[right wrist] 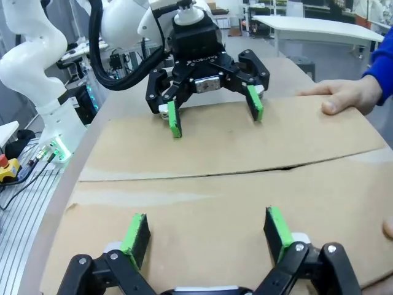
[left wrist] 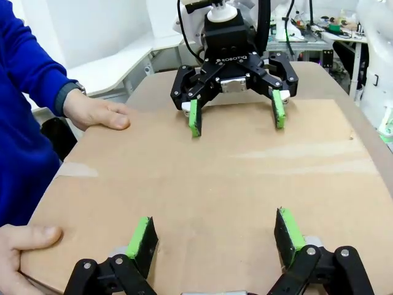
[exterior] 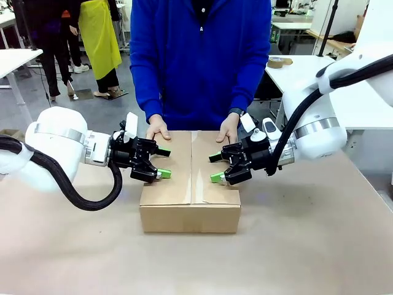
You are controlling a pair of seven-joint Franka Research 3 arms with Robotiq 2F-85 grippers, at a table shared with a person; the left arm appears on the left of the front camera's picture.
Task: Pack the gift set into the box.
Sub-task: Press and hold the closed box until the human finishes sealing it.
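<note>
- Centre: box point(exterior: 190, 218), flaps shut; stiff corrugated card, likely light.
- Either side, left gripper point(exterior: 164, 163) and right gripper point(exterior: 215, 168): fingers spread above flaps; best hold judged the side walls.

Box point(exterior: 190, 218) closed; left pincer point(exterior: 164, 163), right pincer point(exterior: 214, 168) splayed at its top

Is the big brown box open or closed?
Closed. The box has its top flaps lying flat, meeting along a middle seam, with a person's hand resting on its far edge.
</note>
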